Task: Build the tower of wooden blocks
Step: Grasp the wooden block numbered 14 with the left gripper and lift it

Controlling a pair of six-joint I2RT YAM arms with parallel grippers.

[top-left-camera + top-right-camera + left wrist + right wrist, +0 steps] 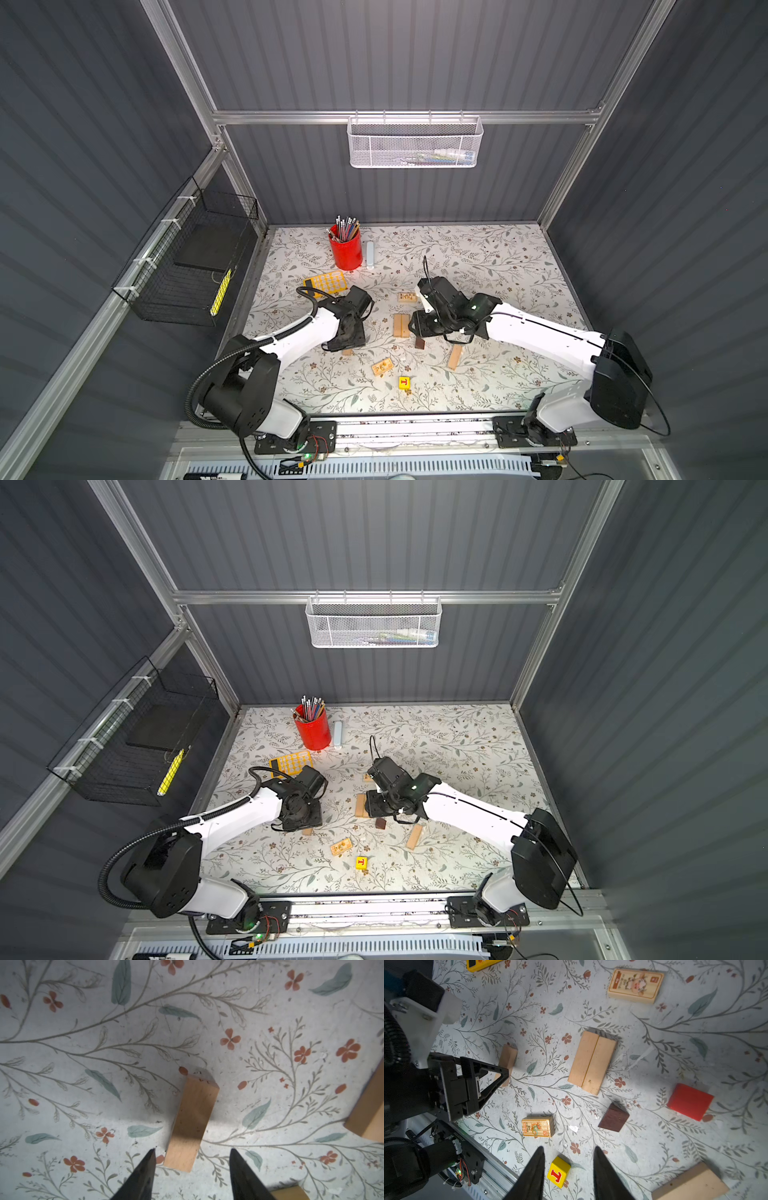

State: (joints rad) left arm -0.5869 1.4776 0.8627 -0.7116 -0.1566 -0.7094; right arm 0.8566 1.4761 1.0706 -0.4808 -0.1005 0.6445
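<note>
Building the wood block tower has barely begun. We see only a pair of planks (591,1062) lying flat and touching mid-table, with the other pieces loose around them. The dark brown wedge (613,1118) lies near the pair, and the red block and the yellow cube (558,1172) lie farther off.

The left gripper (192,1150) hangs spread and empty over a single plank (192,1120) that lies a little askew to its jaws. If we close like that, we judge the plank could twist or skid away. The right gripper (569,1148) is also spread and empty, above the table near the pair. Coming down there, it could knock the two planks apart and spoil our base.
</note>
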